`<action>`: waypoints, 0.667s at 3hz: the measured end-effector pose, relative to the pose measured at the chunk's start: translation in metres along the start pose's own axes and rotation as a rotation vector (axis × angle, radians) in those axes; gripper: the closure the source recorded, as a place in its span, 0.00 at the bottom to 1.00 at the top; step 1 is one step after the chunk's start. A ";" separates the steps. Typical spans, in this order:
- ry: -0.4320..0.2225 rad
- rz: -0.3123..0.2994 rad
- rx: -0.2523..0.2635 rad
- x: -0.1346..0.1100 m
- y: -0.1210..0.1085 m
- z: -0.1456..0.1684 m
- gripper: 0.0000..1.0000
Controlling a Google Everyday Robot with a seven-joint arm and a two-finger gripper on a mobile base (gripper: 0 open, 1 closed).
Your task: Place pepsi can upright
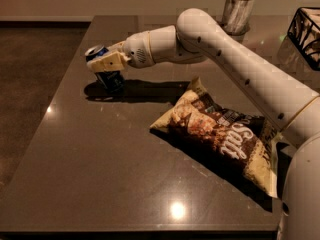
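The pepsi can (111,79) is dark blue with a silver top and sits at the left side of the dark table (100,174), tilted a little to the left. My gripper (104,63) reaches in from the right and is opening on the can around its upper half. The can's lower end is at or just above the table surface, over its shadow. The can's logo is hidden by the fingers.
A large chip bag (220,134) lies flat at the centre right of the table. A silver cylinder (237,9) stands at the back. A black wire basket (307,34) is at the far right edge. The table's left edge runs close to the can.
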State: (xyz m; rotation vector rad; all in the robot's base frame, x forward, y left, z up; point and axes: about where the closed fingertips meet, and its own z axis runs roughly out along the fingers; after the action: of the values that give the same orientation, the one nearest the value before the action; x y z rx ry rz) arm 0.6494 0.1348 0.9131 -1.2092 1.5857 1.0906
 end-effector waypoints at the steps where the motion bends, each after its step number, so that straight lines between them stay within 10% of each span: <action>1: -0.027 -0.010 0.010 0.003 -0.005 -0.006 0.51; 2: -0.038 -0.020 0.028 0.007 -0.007 -0.010 0.27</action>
State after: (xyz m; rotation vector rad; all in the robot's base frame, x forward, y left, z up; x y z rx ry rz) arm 0.6541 0.1223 0.9080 -1.1768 1.5521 1.0690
